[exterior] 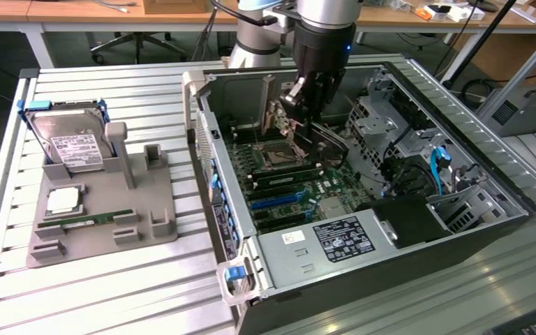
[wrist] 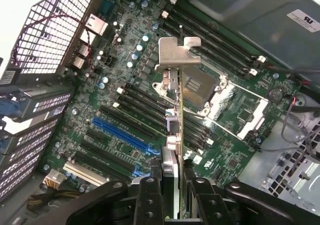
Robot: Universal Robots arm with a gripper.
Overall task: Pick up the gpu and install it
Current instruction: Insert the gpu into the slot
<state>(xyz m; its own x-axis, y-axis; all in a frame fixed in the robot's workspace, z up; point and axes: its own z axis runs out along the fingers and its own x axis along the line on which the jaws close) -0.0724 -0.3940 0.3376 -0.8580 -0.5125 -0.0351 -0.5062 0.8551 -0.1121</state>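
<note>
The gpu [wrist: 181,110] is a thin dark card, seen edge-on in the wrist view, w/ a silver-grey bracket [wrist: 177,52] and bent tab at 1 end. It hangs over the motherboard [wrist: 115,120] inside the open PC case [exterior: 214,174], upper centre of the exterior view. The 2 fingers [wrist: 150,195] are closed narrow on the card, 1 per side.

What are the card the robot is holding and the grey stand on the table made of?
The gpu appears to be a thin circuit board seen edge-on, with small soldered parts. Its bracket is bare silver-grey sheet metal, bent at the end and dully shiny. The grey stand looks like matte moulded or printed plastic, though painted metal can't be ruled out.
</note>
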